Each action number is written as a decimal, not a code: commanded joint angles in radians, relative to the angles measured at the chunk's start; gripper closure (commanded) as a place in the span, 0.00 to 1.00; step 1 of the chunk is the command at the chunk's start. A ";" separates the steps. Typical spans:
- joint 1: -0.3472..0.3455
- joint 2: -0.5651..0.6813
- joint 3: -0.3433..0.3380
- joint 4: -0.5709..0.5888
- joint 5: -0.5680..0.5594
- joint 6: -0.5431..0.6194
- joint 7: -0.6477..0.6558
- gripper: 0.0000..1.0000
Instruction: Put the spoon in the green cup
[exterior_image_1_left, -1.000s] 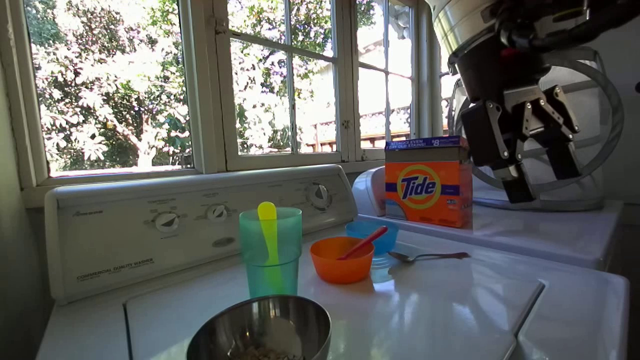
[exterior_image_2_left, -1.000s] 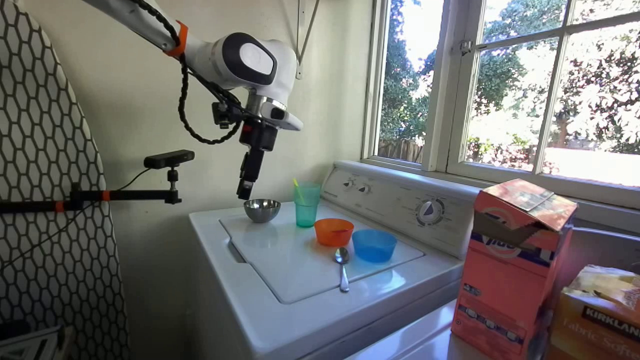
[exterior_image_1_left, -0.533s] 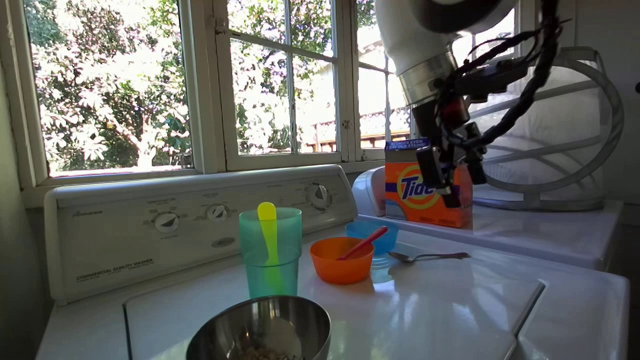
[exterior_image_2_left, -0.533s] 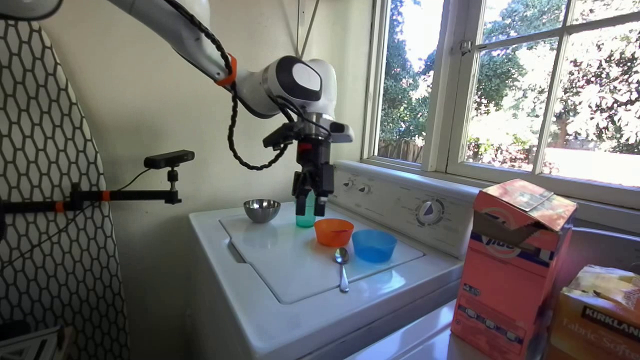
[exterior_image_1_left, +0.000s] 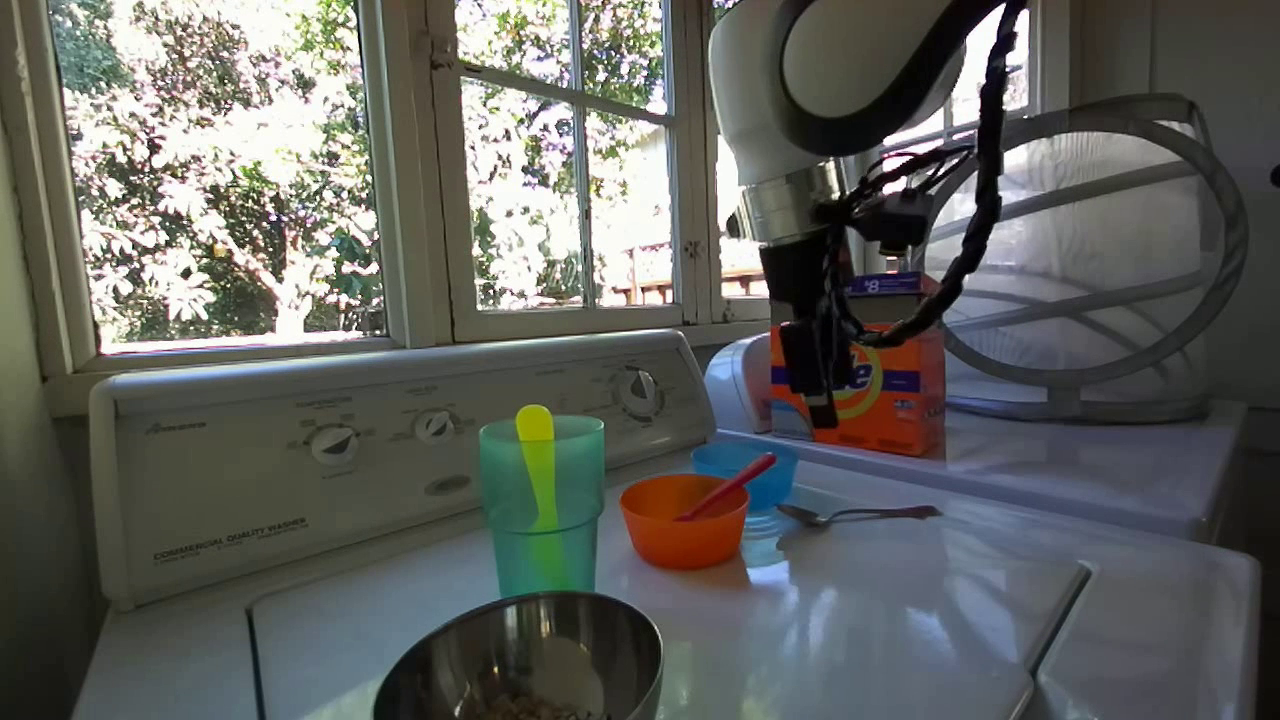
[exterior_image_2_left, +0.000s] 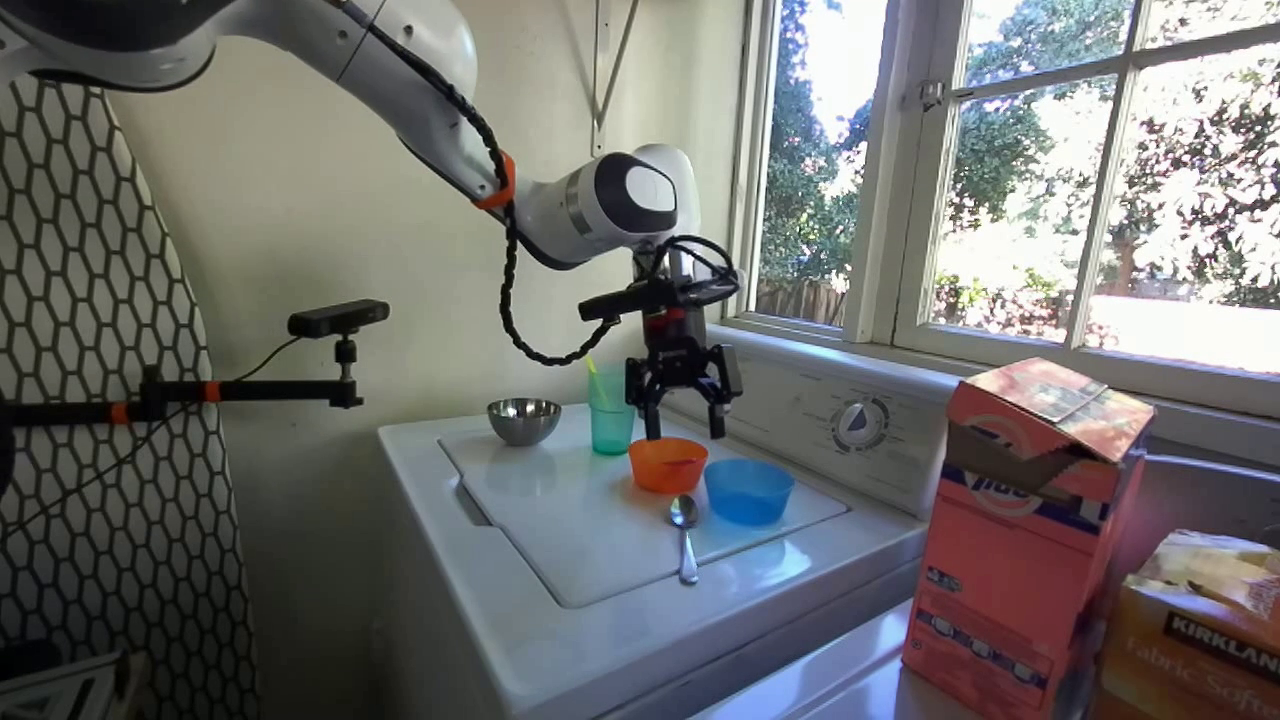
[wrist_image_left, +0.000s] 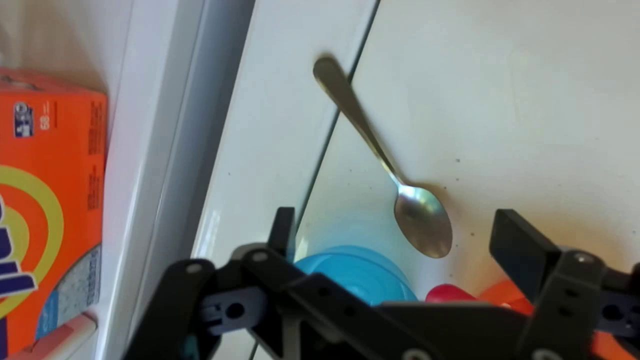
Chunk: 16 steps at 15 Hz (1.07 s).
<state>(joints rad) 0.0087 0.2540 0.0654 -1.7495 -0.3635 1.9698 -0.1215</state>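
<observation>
Well, the slim metal spoon (wrist_image_left: 412, 200) has a dull silver-brown sheen, lying just beside the blue bowl (wrist_image_left: 365, 272). Since half a second ago, in an exterior view, the fingers (exterior_image_2_left: 718, 420) have swung from before the green tumbler (exterior_image_2_left: 611, 430) to above the orange bowl (exterior_image_2_left: 668, 472); they stand wide apart, grasping nothing. Seen from the wrist, the spoon's long axis runs diagonally, head lower right, handle upper left.
</observation>
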 joint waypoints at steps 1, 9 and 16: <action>-0.017 -0.104 -0.009 -0.152 0.047 0.131 -0.137 0.00; -0.030 -0.079 -0.024 -0.152 0.022 0.141 -0.356 0.00; -0.098 -0.017 -0.033 -0.210 0.126 0.251 -0.809 0.00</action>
<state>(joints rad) -0.0749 0.2059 0.0284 -1.9333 -0.2820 2.1789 -0.7839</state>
